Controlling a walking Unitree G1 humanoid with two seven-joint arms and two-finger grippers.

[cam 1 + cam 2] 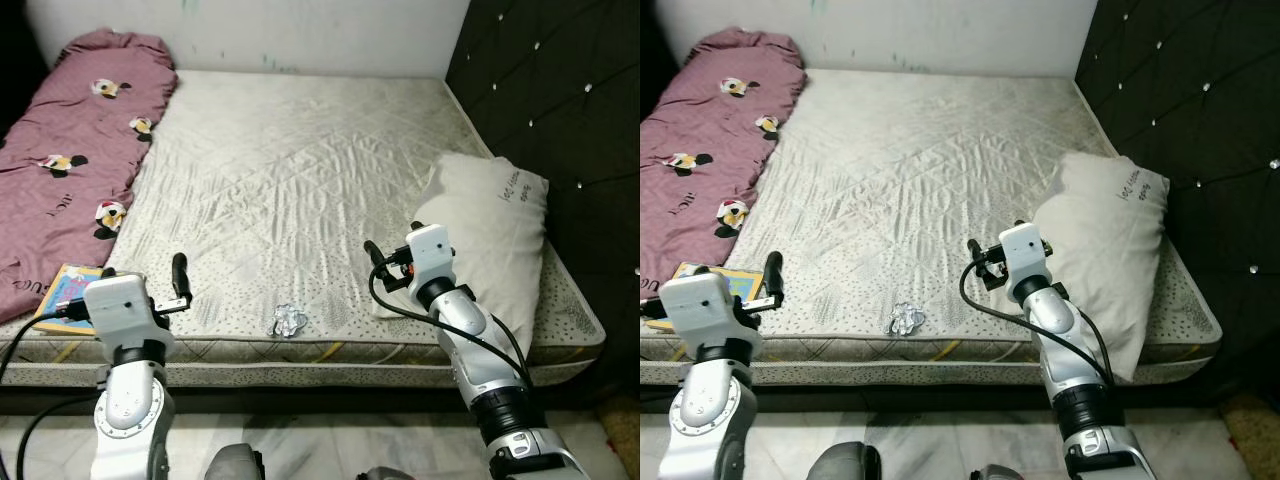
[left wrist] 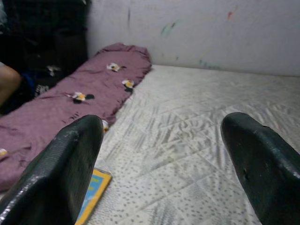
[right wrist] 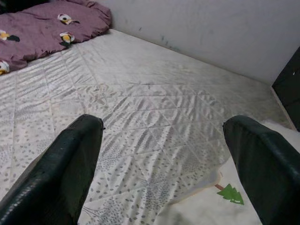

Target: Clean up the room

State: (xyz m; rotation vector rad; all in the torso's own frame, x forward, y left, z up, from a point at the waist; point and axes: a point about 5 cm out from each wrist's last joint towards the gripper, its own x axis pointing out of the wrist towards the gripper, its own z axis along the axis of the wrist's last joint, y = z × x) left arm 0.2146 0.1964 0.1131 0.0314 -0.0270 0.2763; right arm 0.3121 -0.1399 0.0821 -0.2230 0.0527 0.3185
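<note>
A crumpled clear wrapper [image 1: 287, 320] lies on the white mattress [image 1: 300, 170] near its front edge, between my two arms. A yellow and blue book [image 1: 63, 291] rests at the front left corner, beside a mauve cartoon-print blanket [image 1: 70, 150]. My left gripper [image 1: 172, 284] hovers open over the front edge, just right of the book [image 2: 93, 194], with nothing between its fingers [image 2: 70, 164]. My right gripper [image 1: 385, 262] is held open and empty above the mattress, next to a white pillow [image 1: 490, 240], its fingers [image 3: 70, 164] wide apart.
A black tufted headboard [image 1: 560, 100] runs along the right side, a pale wall [image 1: 300, 30] stands behind the bed. Pale tiled floor [image 1: 330, 445] lies in front of the mattress. The pillow's corner carries a small green tree print [image 3: 230, 193].
</note>
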